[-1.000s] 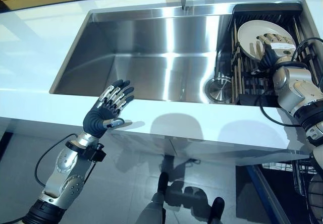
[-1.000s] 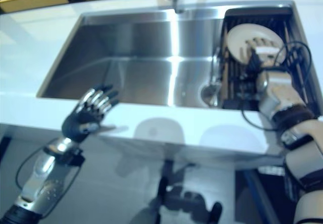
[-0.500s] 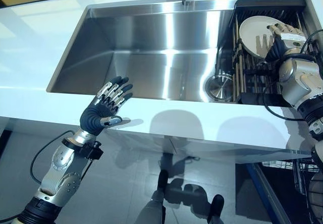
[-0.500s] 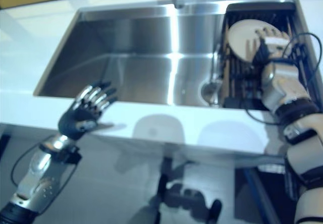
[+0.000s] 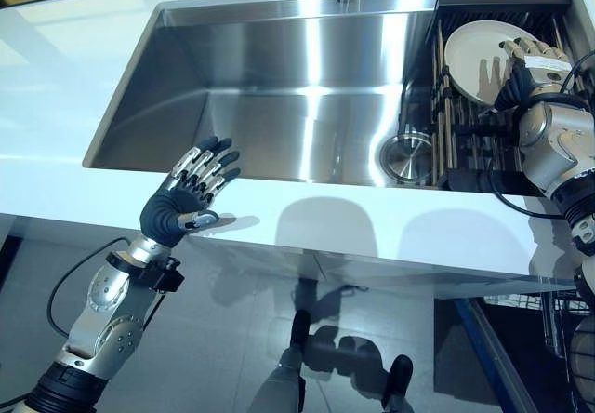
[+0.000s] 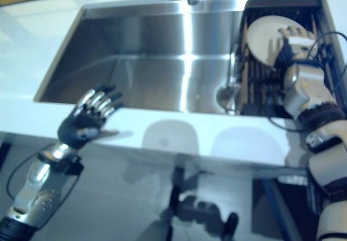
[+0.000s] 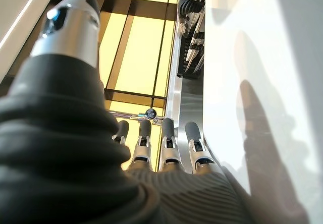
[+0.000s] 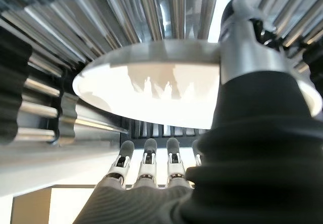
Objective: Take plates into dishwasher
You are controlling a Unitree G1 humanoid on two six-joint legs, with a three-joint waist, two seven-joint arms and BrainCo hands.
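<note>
Leaning in the dark dish rack (image 5: 483,125) at the right end of the steel sink (image 5: 279,87), the white plate (image 5: 479,50) stands tilted on edge — the right hand (image 5: 532,64) is at its right rim, fingers straight across its front, though I cannot tell whether they pinch it. The left hand (image 5: 186,194) hovers over the counter (image 5: 372,236) at the sink's front edge, near its left corner — fingers straight and slightly spread, holding nothing. A round drain strainer (image 5: 406,155) sits on the sink floor just beside the rack.

Silver-grey jointed arms; each hand (image 5: 181,206) has silver dark-tipped fingers and a dark ribbed cover.
</note>
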